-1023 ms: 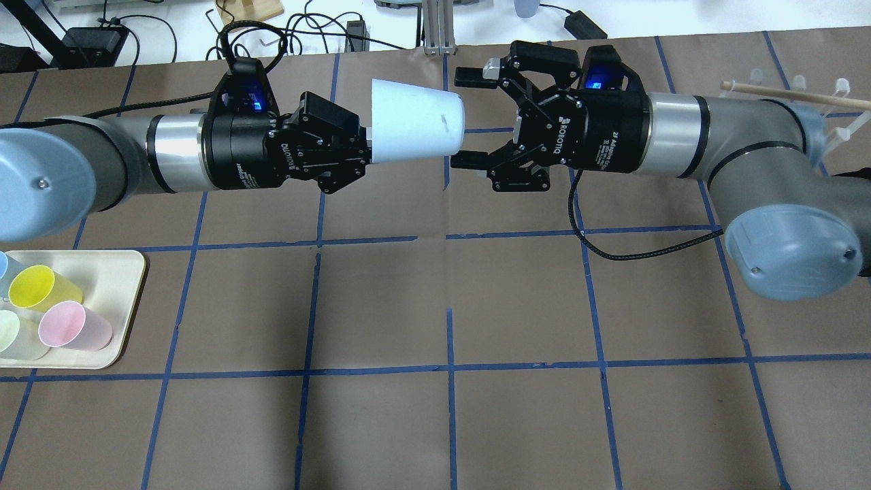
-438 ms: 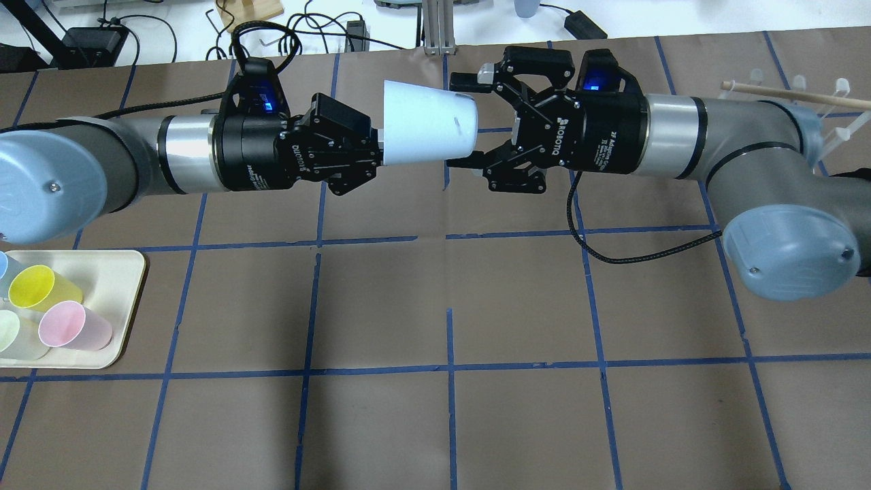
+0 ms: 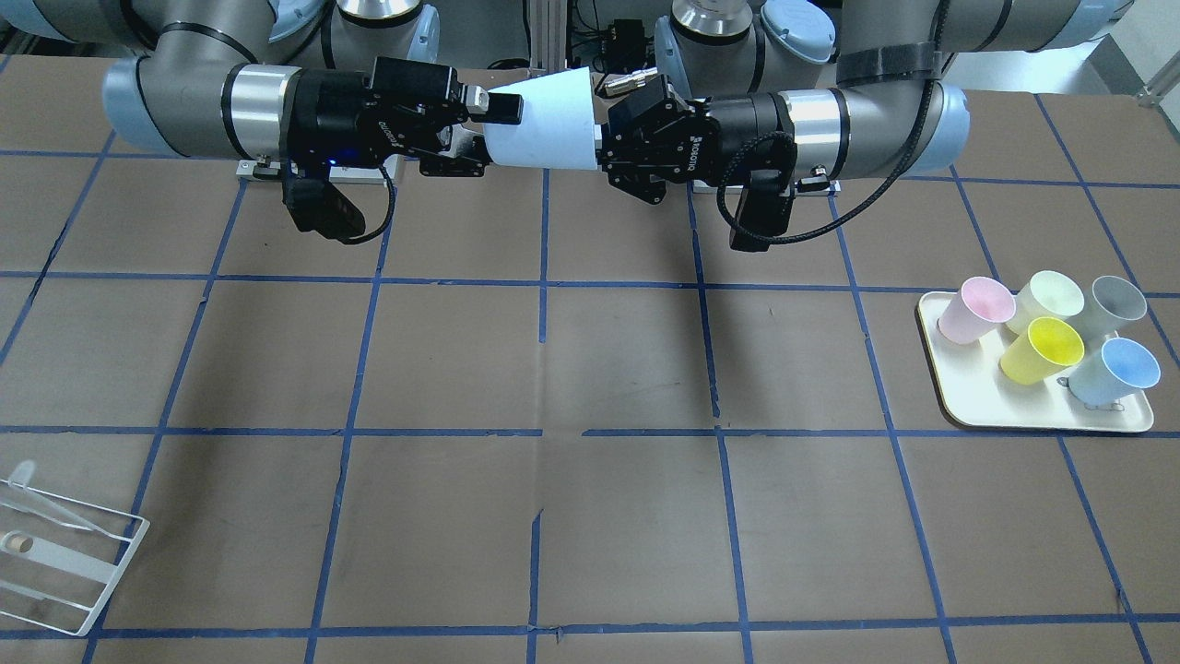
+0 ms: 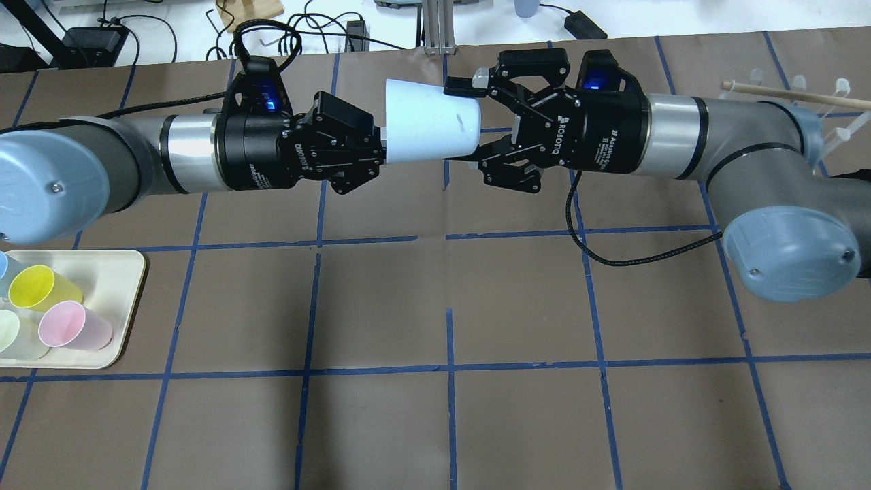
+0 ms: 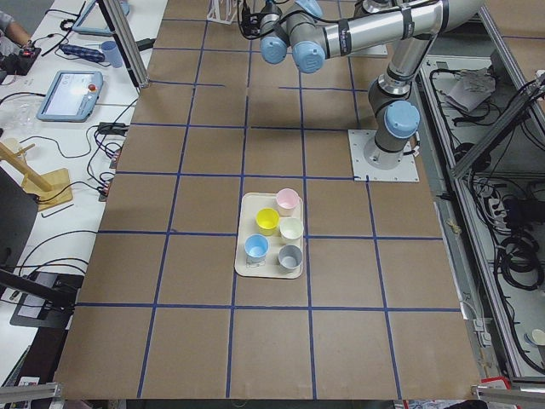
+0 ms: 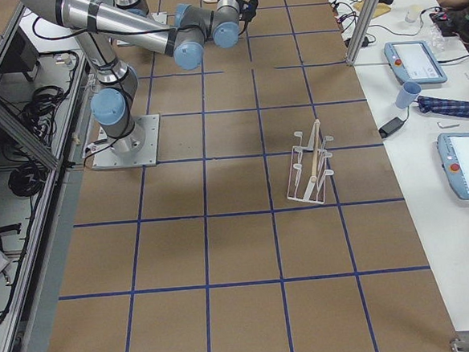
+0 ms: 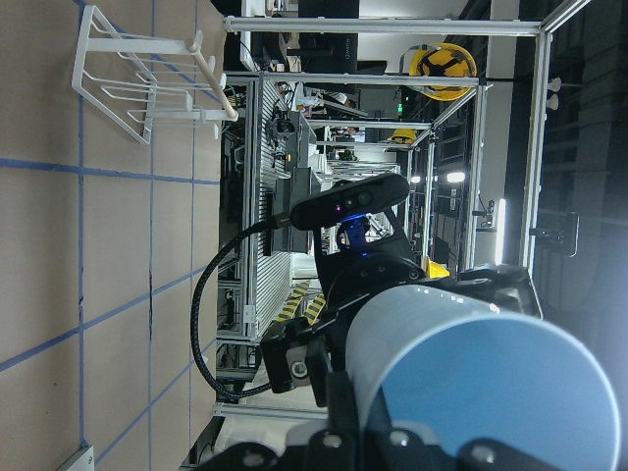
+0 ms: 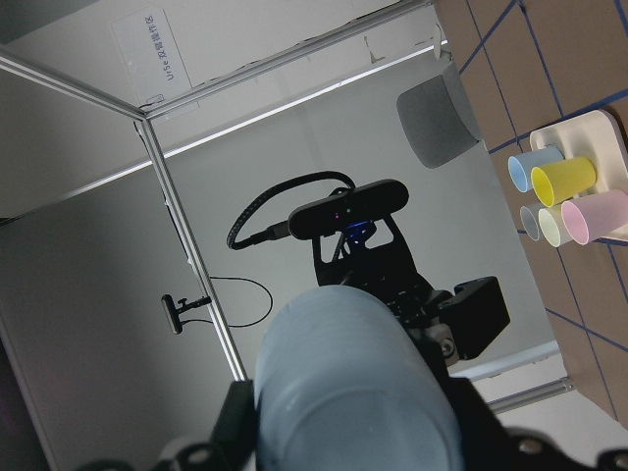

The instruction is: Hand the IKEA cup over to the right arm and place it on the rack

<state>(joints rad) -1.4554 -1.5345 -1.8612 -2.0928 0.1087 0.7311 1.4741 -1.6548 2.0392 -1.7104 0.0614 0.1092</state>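
Your left gripper is clamping the wide rim end of the IKEA cup, its fingers drawn tight on the cup wall. It is holding the cup on its side in the air above the far part of the table.

The cup's narrow base is pointing at your right gripper, which is facing it with its jaws spread wide. One finger is lying along the far side of the base and the other along the near side, so the base end is sitting between them. You cannot tell from these views whether either pad is touching the plastic.

The left arm and the right arm are reaching in level, nearly in one line. The left wrist camera is looking into the cup's bright blue inside, and the right wrist camera is looking at its pale underside.

The rack is standing on the table on the robot's right, well apart from both grippers. On the robot's left, a cream tray is carrying five cups with their mouths up: a pink cup, a yellow cup, a pale green cup, a grey cup and a blue cup.
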